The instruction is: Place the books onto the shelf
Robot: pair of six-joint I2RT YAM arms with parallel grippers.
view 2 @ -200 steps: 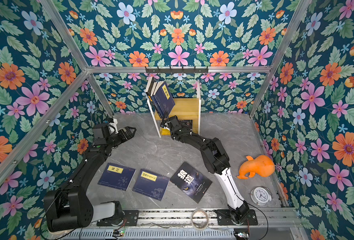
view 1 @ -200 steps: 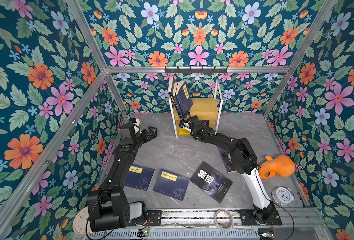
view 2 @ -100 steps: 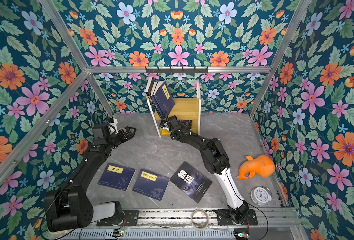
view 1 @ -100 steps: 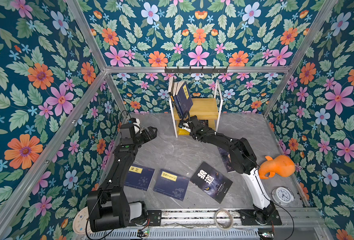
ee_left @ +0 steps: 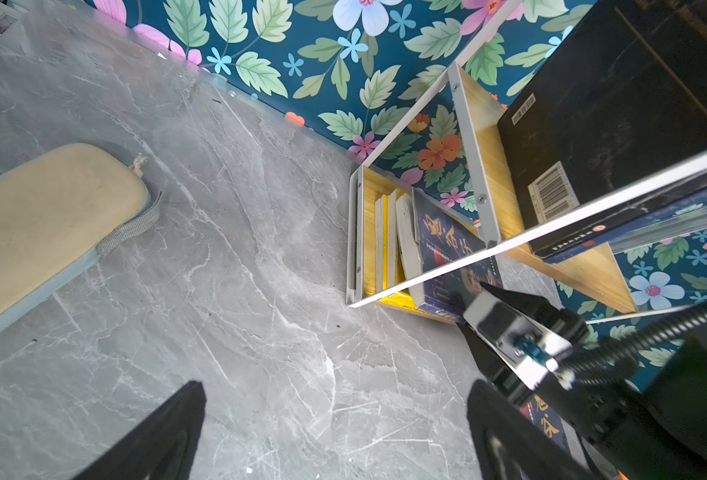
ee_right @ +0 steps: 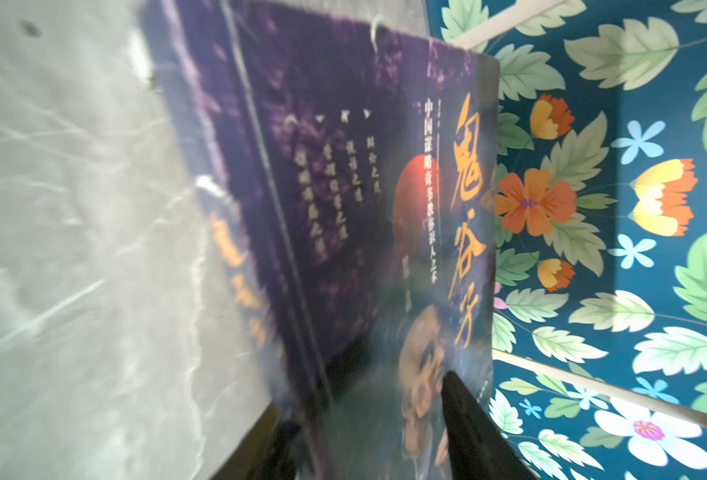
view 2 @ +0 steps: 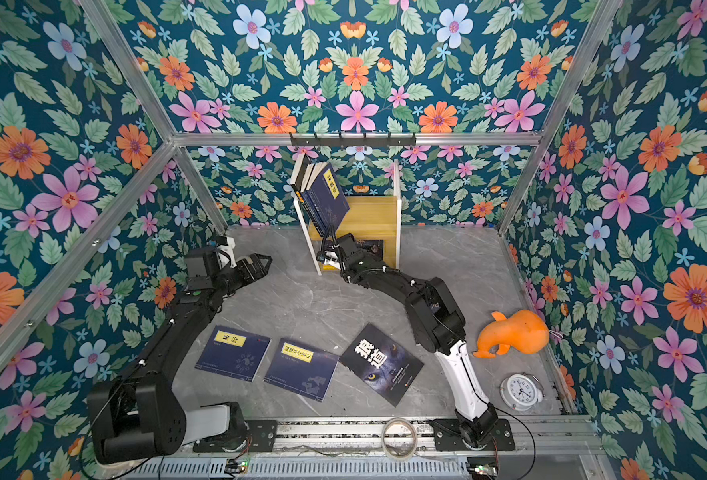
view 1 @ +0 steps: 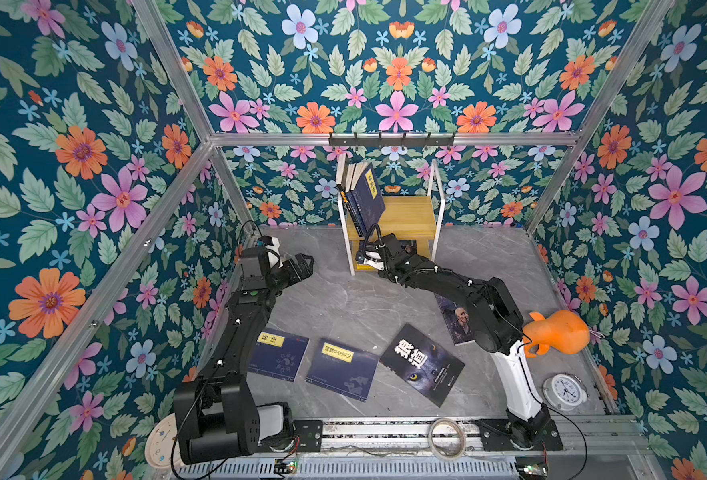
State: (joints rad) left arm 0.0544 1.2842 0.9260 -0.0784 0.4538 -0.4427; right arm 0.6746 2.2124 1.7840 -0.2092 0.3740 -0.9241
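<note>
- The right gripper [ee_left: 470, 307] reached into the lower tier of the shelf [view 1: 410, 216], at the near corner of a dark purple book [ee_right: 385, 208] with orange characters. I could not tell whether its jaws pinched that corner or stood clear of it, as the wrist view was blurred.
- That book stood on the shelf's lower board, leaning against other thin books [ee_left: 389, 237] at one end.
- Navy books [view 1: 364, 195] leaned together on the shelf's upper board.
- Three flat books [view 1: 341, 368] lay on the table [view 1: 343, 303] well in front of the shelf, and a fourth book [view 1: 457, 322] lay partly under the right arm.
- The left gripper [view 1: 305, 265] hung beside the shelf, jaws spread wide and holding nothing.
- These paperbacks looked light, floppy and glossy, so probably slippery. A pinch near the spine, where each is stiffest, seemed safest.
</note>
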